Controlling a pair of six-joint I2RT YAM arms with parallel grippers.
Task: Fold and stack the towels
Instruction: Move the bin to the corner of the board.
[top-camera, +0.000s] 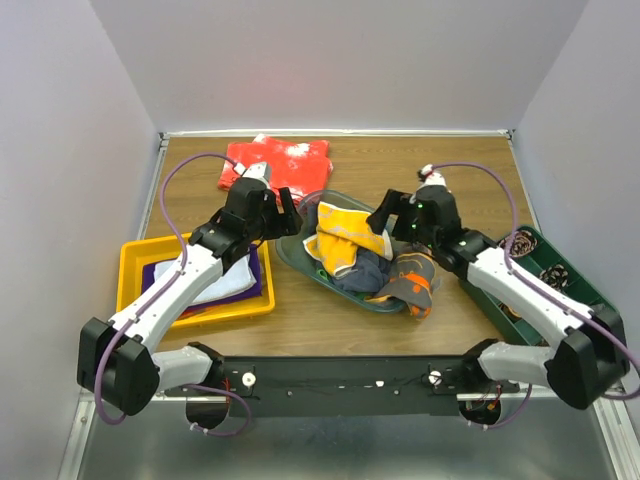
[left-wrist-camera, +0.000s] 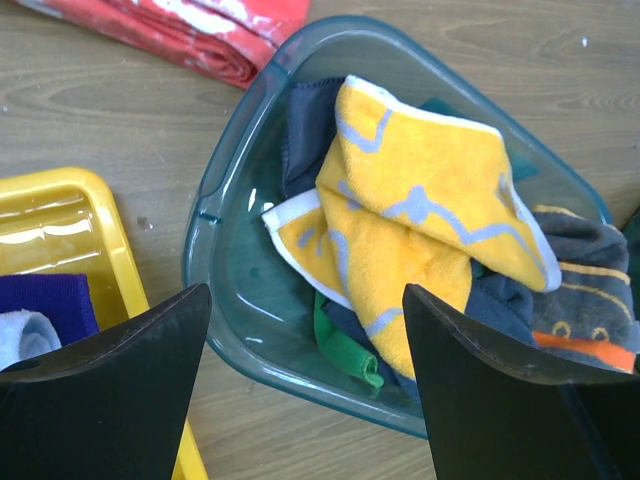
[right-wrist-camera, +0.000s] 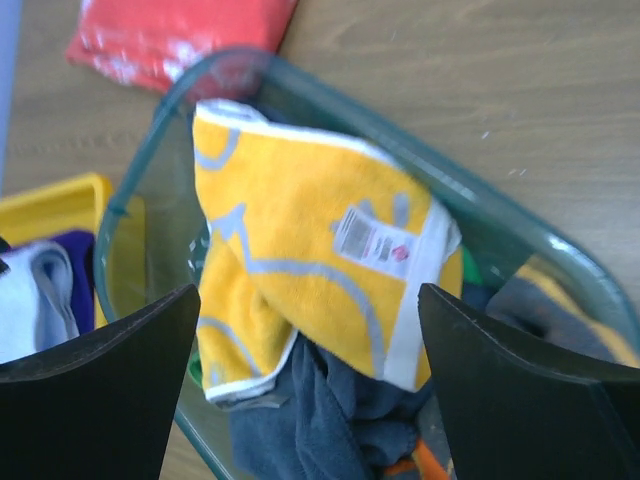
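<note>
A teal see-through basin (top-camera: 292, 257) holds a heap of towels. A yellow towel with grey lines (top-camera: 345, 238) lies on top, over a dark navy one (top-camera: 365, 275), a bright green one (left-wrist-camera: 345, 350) and a dark grey one with orange markings (top-camera: 415, 285). My left gripper (top-camera: 290, 212) is open and empty above the basin's left rim (left-wrist-camera: 215, 190). My right gripper (top-camera: 388, 215) is open and empty above the yellow towel (right-wrist-camera: 300, 260). Purple (top-camera: 262, 282) and white (top-camera: 225, 285) towels lie in a yellow tray (top-camera: 135, 262), partly under my left arm.
A folded red white-speckled cloth (top-camera: 275, 160) lies behind the basin near the back wall. A dark green tray (top-camera: 565, 295) with small dark items stands at the right edge, partly under my right arm. Walls close in the table on three sides.
</note>
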